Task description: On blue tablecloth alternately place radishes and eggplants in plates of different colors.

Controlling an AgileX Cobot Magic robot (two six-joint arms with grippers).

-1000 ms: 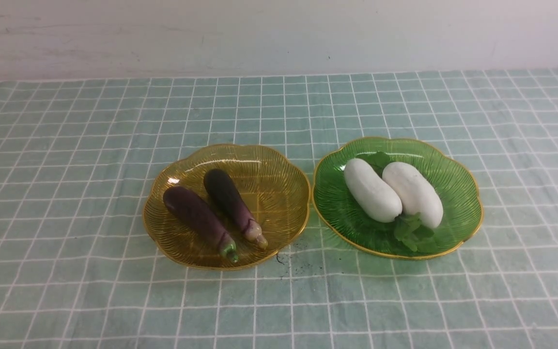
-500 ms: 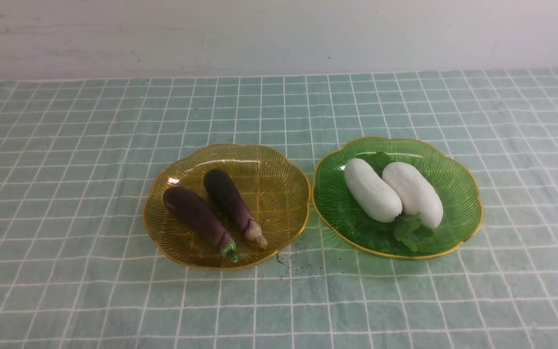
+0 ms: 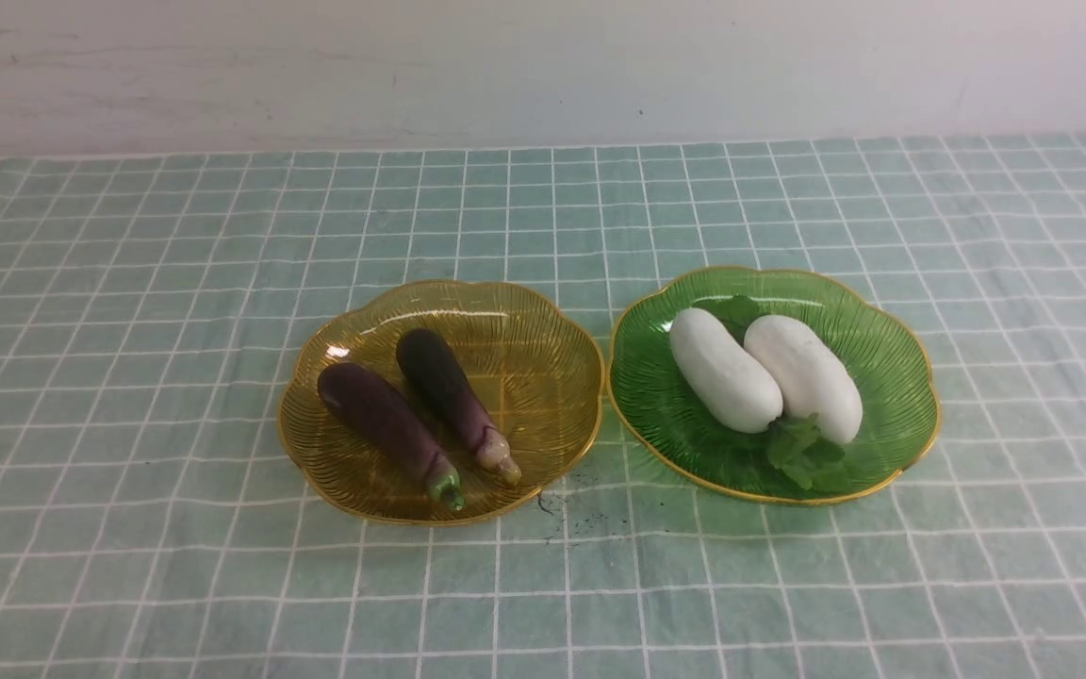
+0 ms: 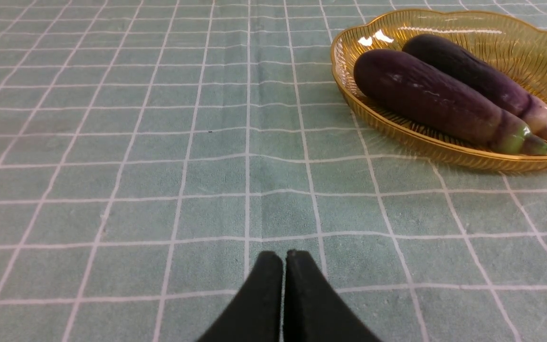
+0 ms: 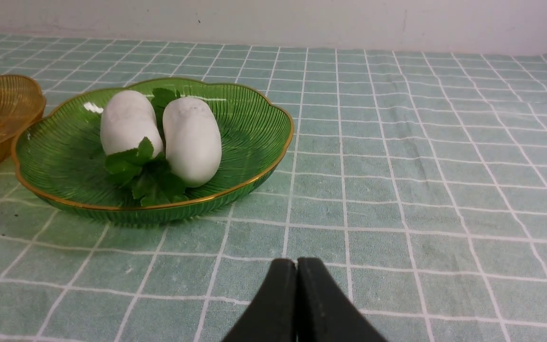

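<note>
Right now you have the blue tablecloth [image 3: 128,528] filling the front view from the bottom edge up to the pale wall [image 3: 543,66] across the top

Centre of that frame, slightly left: the amber plate [image 3: 543,377]. Both eggplants lie in it side by side, slanting from upper left to lower right. The green-tipped eggplant [image 3: 383,424] sits to the left; the pale-tipped eggplant [image 3: 449,387] to its right, the two close together along their length. Stem tips point toward the lower rim

Just right of centre: the green plate [image 3: 892,368], its rim just beside the amber one's; you cannot tell whether they touch. Both radishes are in it, pressed flank to flank. The left radish [image 3: 722,371] and the right radish [image 3: 802,375] slant the same way as the eggplants. One tuft of green leaves [image 3: 802,453] shows at their lower ends, another peeks out at the upper ends between them

A few dark specks [image 3: 581,500] mark the cloth below the gap between the plates

Neither arm shows in the front view. In the left wrist view, your left gripper [image 4: 284,254] has its black jaws pressed together, empty, over bare cloth, well apart from the amber plate in that frame's upper right. In the right wrist view, your right gripper [image 5: 297,261] is likewise closed on nothing, at bottom centre, with the green plate at middle left
</note>
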